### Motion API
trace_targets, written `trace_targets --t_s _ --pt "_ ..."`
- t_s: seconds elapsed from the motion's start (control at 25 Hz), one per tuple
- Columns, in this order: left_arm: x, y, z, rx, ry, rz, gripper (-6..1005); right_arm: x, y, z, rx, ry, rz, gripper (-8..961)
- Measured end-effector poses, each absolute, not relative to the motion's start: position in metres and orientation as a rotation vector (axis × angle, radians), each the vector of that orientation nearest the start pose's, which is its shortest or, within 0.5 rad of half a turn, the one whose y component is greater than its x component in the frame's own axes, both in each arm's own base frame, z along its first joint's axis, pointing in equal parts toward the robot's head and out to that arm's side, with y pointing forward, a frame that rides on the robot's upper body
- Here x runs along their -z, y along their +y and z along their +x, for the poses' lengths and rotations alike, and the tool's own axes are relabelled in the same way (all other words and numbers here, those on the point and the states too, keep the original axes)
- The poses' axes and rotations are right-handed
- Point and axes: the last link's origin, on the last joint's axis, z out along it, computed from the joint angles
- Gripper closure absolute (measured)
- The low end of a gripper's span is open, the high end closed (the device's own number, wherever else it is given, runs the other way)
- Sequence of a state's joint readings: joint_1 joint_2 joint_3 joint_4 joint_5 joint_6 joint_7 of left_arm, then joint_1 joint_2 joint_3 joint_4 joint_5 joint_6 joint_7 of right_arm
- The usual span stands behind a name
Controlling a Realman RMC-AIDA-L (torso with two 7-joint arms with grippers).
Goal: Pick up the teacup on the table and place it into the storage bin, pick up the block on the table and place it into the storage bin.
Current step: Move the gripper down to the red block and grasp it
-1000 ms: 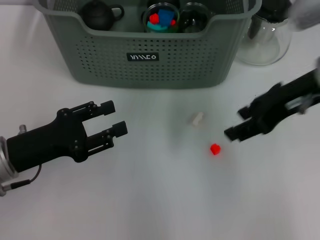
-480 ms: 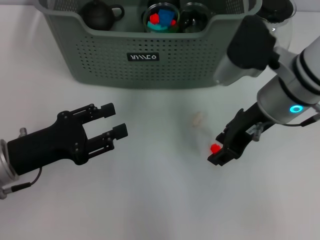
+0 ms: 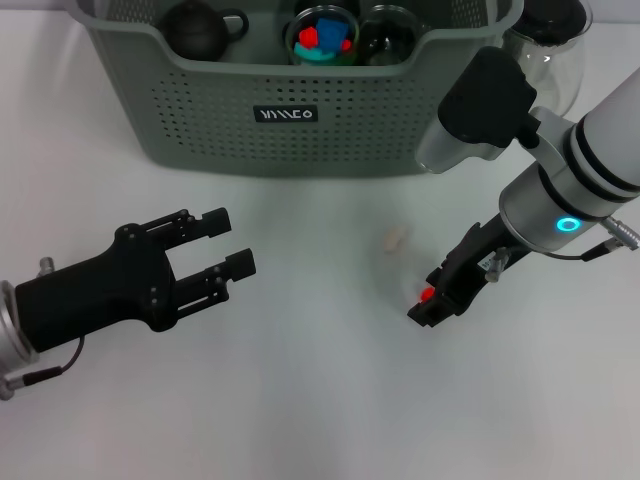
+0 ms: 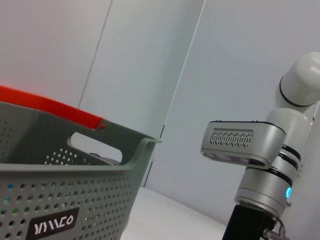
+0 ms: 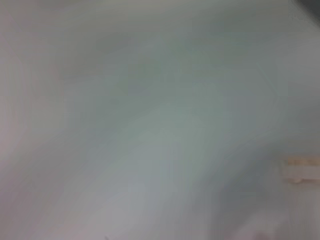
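The right gripper [image 3: 432, 300] is reaching down to the white table [image 3: 320, 400] on the right side, its dark fingers [image 3: 420, 313] sitting on either side of the small red block [image 3: 427, 295]. The block is showing only partly between them, and whether the fingers are actually pressing on it cannot be told from the head view; they are perhaps only bracketing it. The block is lying on the table, near of the storage bin [image 3: 300, 100] and well apart from it. Just to the far left of the block, a small pale piece [image 3: 395, 238] is lying on the table; in the right wrist view it is appearing as a blurred cream shape [image 5: 301, 170].

The storage bin is standing at the far edge, holding a dark teapot [image 3: 200, 28], a glass of coloured blocks [image 3: 322, 38] and another dark glass [image 3: 392, 35]. A clear glass pitcher [image 3: 545, 50] is standing just right of the bin.

The left gripper [image 3: 220, 250] is hovering over the table on the near left, its fingers spread apart and holding nothing.
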State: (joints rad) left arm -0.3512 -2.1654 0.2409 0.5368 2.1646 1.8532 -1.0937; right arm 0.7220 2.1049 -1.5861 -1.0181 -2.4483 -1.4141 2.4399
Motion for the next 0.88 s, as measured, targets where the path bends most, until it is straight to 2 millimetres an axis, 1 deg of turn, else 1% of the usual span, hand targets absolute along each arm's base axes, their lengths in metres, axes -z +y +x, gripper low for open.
trace_targets --t_s 0.2,0.52,0.88 --pt "0.0133 0.2326 -0.3000 1.093 -0.691 -2.523 397 0.0814 0.3410 0.1787 0.621 0.799 -2.860 395" --pt "0.0136 0.2317 -0.3005 1.093 -0.693 -2.521 397 0.0836 0.3393 0.1729 0.572 0.808 -2.895 402" --pt "0.0146 0.2305 -0.3007 1.098 -0.696 -2.519 398 0.0839 0.3387 0.1764 0.590 0.813 -2.890 408"
